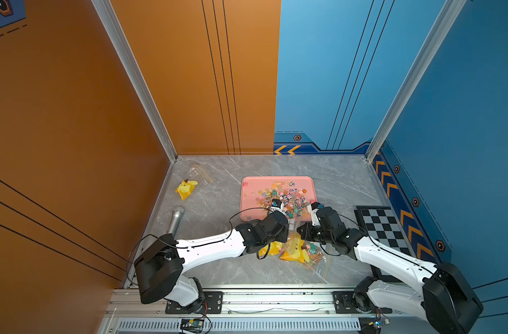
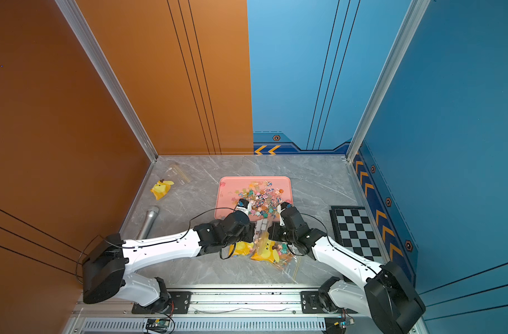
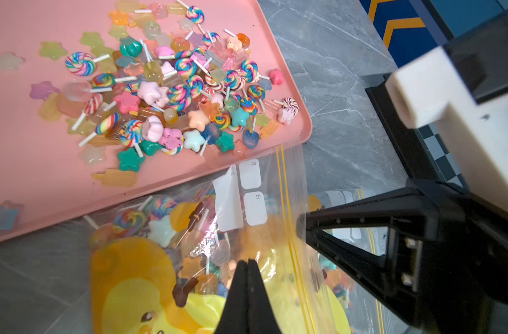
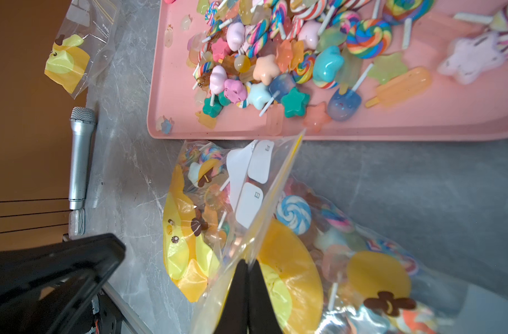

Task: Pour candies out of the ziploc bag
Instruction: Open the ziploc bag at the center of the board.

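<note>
only my right fingers are pinched tight on the bag. it sits just short of the tray, long axis pointing at the rim. most candies lie on the tray; some seem left inside.

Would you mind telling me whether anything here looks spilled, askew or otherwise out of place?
No candy has spilled onto the table that I can see. One pink candy perches at the pink tray's rim, apart from the other candies. The ziploc bag, pinched by the right gripper, lies crumpled with many still inside.
</note>
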